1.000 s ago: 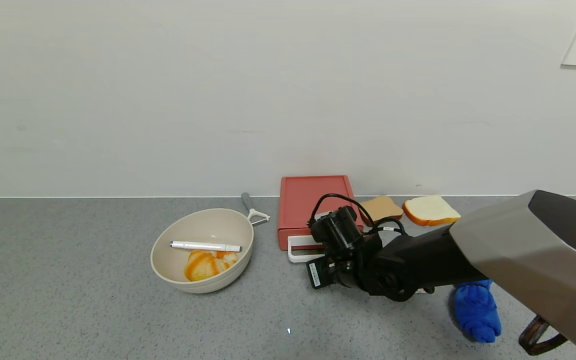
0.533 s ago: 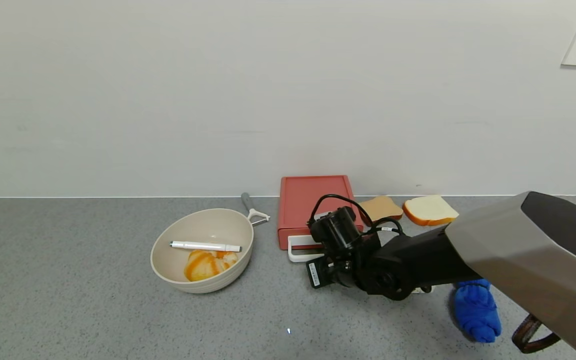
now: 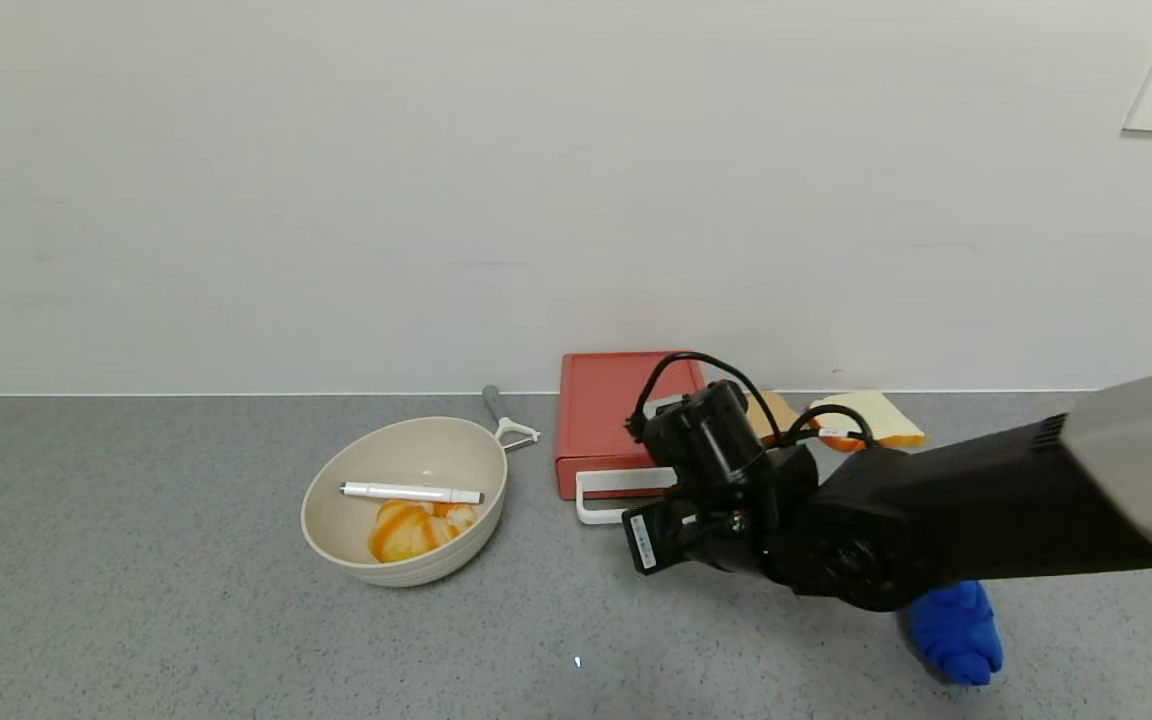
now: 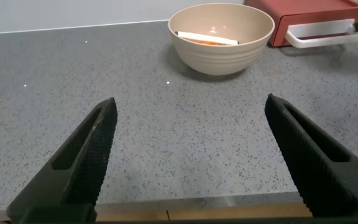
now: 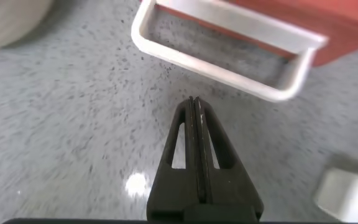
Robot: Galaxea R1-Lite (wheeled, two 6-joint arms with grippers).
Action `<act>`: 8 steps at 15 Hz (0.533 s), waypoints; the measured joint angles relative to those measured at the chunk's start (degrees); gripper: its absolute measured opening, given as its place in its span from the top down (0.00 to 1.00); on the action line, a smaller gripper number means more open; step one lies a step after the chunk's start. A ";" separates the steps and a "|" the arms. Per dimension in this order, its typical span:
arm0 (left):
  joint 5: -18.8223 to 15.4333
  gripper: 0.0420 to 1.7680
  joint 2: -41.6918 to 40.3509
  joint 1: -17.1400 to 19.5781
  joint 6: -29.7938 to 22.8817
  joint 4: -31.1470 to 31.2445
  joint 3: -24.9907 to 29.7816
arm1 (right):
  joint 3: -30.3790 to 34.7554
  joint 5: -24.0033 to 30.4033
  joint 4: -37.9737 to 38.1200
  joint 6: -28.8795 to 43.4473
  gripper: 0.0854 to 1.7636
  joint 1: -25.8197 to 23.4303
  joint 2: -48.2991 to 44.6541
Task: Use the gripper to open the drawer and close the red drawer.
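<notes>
Holding, bowl [image 3: 404, 500]: pen [image 3: 410, 492], orange food.
Drawer [image 3: 626, 415]: shut.
Right end effector [image 5: 194, 112]: pinched empty; risen since earlier.
Left end effector [image 4: 191, 155]: wide.

Head camera looked forward and down over the tabletop [image 3: 186, 600], left wrist camera sat low and far back, right wrist camera hung close above, all three shared the drawer [image 3: 608, 415] [image 4: 316, 18] [image 5: 328, 28].
</notes>
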 joint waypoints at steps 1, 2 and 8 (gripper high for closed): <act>-0.02 0.03 0.00 0.00 0.00 0.00 0.00 | 1.99 -0.02 0.17 -0.38 0.98 0.07 -3.46; 0.00 0.03 0.00 0.00 0.00 0.00 0.00 | 4.22 -0.02 0.22 -0.79 0.98 0.02 -6.94; 0.00 0.03 0.00 0.00 0.00 -0.02 0.00 | 20.87 -0.05 0.37 -2.97 0.98 -1.82 -30.29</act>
